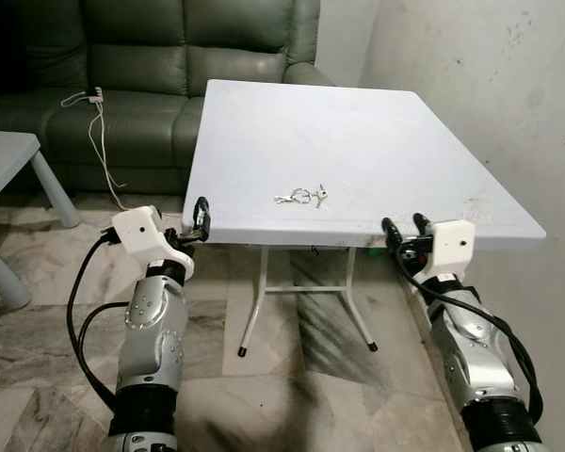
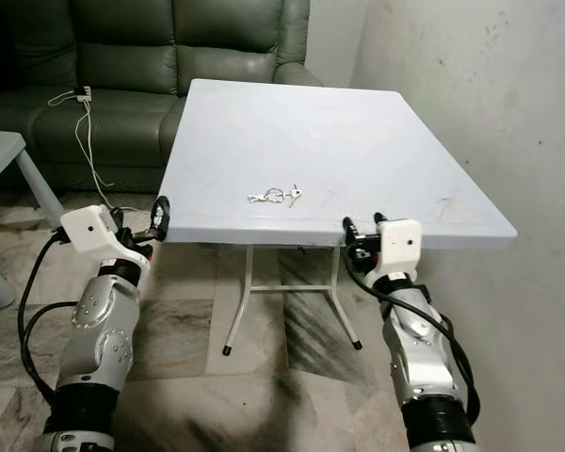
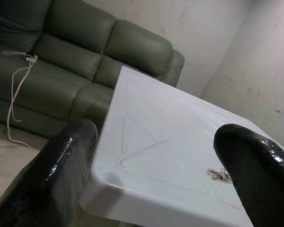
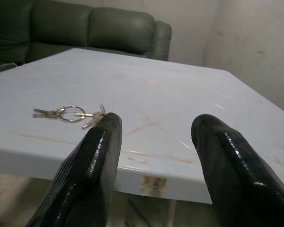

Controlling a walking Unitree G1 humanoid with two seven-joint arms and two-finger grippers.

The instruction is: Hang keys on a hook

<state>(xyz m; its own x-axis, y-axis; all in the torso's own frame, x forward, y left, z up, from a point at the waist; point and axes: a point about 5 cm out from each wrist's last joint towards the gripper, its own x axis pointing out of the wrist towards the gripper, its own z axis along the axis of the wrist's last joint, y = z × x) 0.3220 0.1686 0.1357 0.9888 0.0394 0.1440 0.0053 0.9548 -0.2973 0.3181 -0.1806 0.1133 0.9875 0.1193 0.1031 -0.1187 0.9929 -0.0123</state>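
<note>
The small silver metal keys on their ring lie flat on the white bench, light and slippery, best pinched at the ring by the wide-open right tool.

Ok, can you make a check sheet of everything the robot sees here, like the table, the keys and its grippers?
Surface: white square table, top bare apart from the keys.
Job's things: keys on a ring, lying flat near the front edge; hook: nothing seen.
Clutter: nothing seen.
Grippers: left gripper open, at the table's front left corner; right gripper open, at the front edge, to the right of the keys; both hold nothing.
Cables: white cable trailing from the sofa to the floor; black cables looping along both arms.
Surroundings: dark green sofa behind, marbled floor, plain wall on the right, another pale table at left.
</note>
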